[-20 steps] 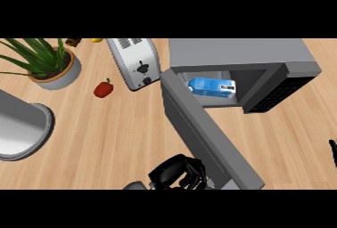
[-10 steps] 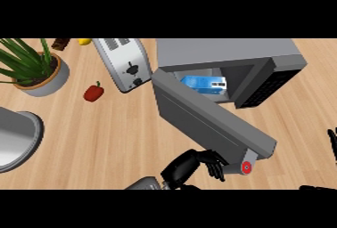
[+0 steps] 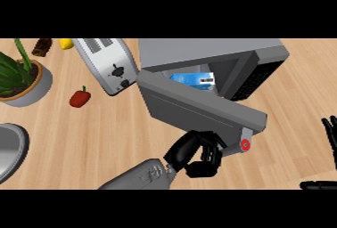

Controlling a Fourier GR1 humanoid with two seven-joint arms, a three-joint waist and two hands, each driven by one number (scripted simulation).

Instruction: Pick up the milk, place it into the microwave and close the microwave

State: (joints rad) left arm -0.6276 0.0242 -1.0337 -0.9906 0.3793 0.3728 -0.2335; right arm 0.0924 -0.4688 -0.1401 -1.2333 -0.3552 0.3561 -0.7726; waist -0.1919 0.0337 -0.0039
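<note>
We count one microwave (image 3: 197, 53), one milk (image 3: 192, 79), one toaster (image 3: 105, 64), one red pepper (image 3: 80, 98), one potted plant (image 3: 23, 80). Milk: blue carton with white label, inside the microwave cavity, upper centre, partly hidden by the half-swung door (image 3: 197, 113). Left hand (image 3: 194, 156), fingers curled, against door's lower edge, gripping nothing. Right hand (image 3: 329, 133) at right edge, fingers straight.

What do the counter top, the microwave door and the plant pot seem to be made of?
Counter top: probably wood or wood laminate, with pale brown planks, visible grain and a matte look.
Microwave door: looks like grey painted metal or plastic, a flat even colour without shine; the frame cannot settle which.
Plant pot: perhaps ceramic or stone, a smooth grey wall with a brown inner rim.
</note>
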